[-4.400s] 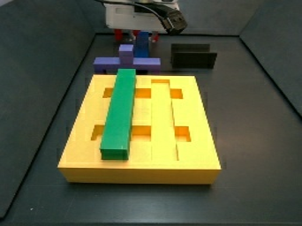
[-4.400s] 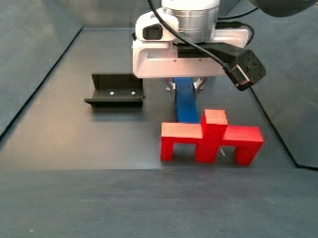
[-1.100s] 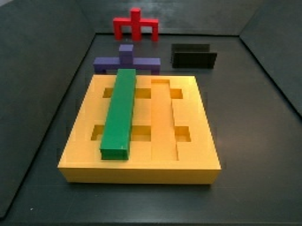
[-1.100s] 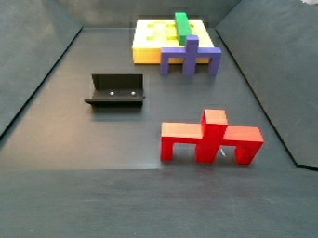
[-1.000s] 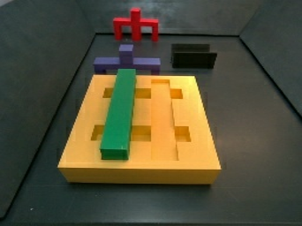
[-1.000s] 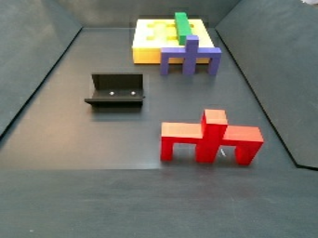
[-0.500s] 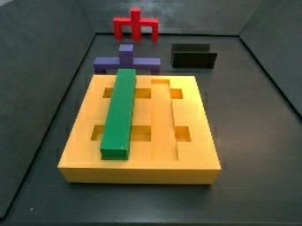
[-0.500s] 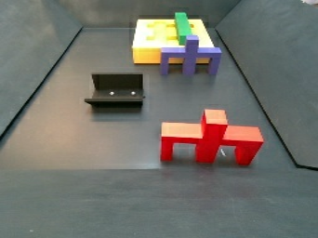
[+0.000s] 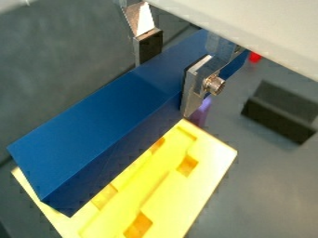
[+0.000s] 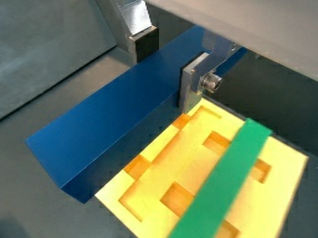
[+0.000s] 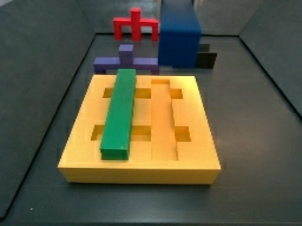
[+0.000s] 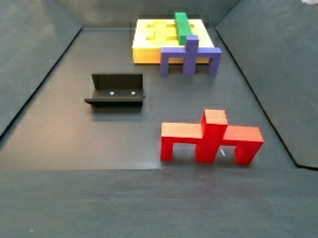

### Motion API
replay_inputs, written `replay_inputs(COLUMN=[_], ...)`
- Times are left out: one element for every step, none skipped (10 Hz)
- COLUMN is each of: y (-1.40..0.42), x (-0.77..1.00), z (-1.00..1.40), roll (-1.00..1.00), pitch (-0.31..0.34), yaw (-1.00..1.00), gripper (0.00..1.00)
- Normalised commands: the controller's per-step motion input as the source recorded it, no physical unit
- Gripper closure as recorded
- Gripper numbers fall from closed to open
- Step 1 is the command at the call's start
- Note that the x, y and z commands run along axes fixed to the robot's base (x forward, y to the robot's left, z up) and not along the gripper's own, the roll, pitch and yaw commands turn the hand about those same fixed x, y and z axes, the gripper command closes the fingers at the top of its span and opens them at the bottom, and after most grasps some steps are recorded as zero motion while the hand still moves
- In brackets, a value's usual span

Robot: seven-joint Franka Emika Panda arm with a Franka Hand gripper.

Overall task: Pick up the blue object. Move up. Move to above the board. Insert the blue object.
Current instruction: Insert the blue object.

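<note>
The blue object [image 9: 106,125] lies clamped between the fingers [image 9: 196,85] of the gripper [image 9: 169,65], which hold it by its two long sides near one end. Both wrist views show this grip: a silver plate with a dark pad presses on each side, and the bar [image 10: 118,125] runs out from the gripper [image 10: 168,58] over the board [image 10: 276,206]. In a wrist view the yellow slab [image 9: 199,191] with its grooves and square cut-outs sits directly below the free end of the bar, apart from it.

Only a side view shows the bar [image 11: 179,31] from outside: it is held level above the far edge of the board [image 11: 141,163], in front of the fixture [image 11: 207,59], with the gripper itself out of frame. The other side view shows neither bar nor gripper.

The green bar [image 11: 119,112] lies in a long groove of the board; one wrist view catches it [image 10: 229,181], the other does not. The purple-blue cross piece [image 11: 124,62] stands just beyond the board on the table [image 11: 266,150]. The red piece [image 12: 209,138] stands well apart, near the fixture [image 12: 115,91].
</note>
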Motion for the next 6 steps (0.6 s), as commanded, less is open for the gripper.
replay_inputs(y=[-0.16, -0.13, -0.16, -0.14, -0.23, -0.26], x=[0.35, 0.30, 0.13, 0.12, -0.07, -0.27], z=[-1.00, -1.00, -0.91, -0.88, -0.77, -0.70], roll=[0.11, 0.16, 0.20, 0.22, 0.31, 0.34], pitch=[0.000, 0.000, 0.000, 0.000, 0.000, -0.026], yaw=[0.00, 0.00, 0.15, 0.15, 0.24, 0.35], gripper=[1.00, 1.00, 1.00, 1.00, 1.00, 1.00])
